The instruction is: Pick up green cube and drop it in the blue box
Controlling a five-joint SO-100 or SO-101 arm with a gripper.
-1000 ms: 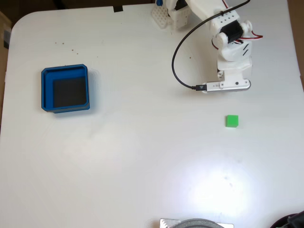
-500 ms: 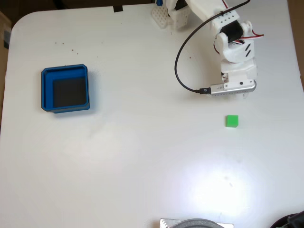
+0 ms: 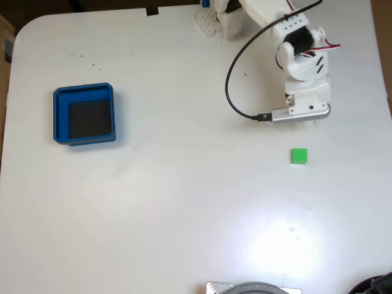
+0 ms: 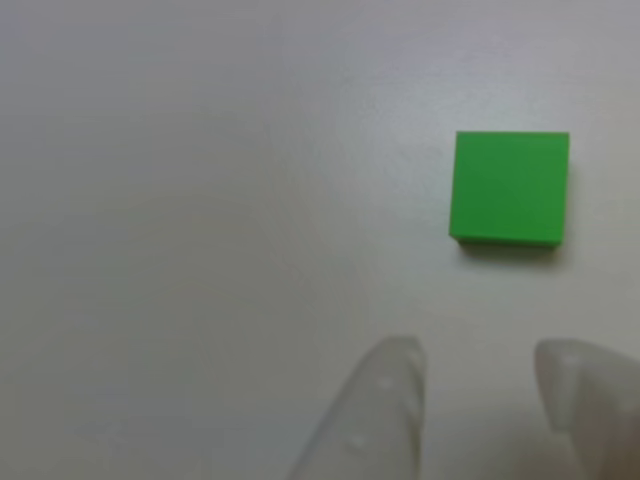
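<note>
Here we start with the white counter, which carries everything, and go down in size from there: the white arm reaches in from the top right of the fixed view with a black cable looping off its wrist, the blue box sits far over on the left of that view with nothing on its dark floor, and the green cube lies flat on the counter on the right, well apart from the box. The relation we care about is cube to fingers: in the other view the two pale tips come up from the bottom edge with a clear gap between them, standing apart and holding nothing, and the cube lies just ahead of them, roughly in line with that gap, perhaps a touch toward the right tip. We judge the next move to be a short advance and descent so the tips straddle it. The cube is square, with no long axis to favour. We can read no writing or brand anywhere
</note>
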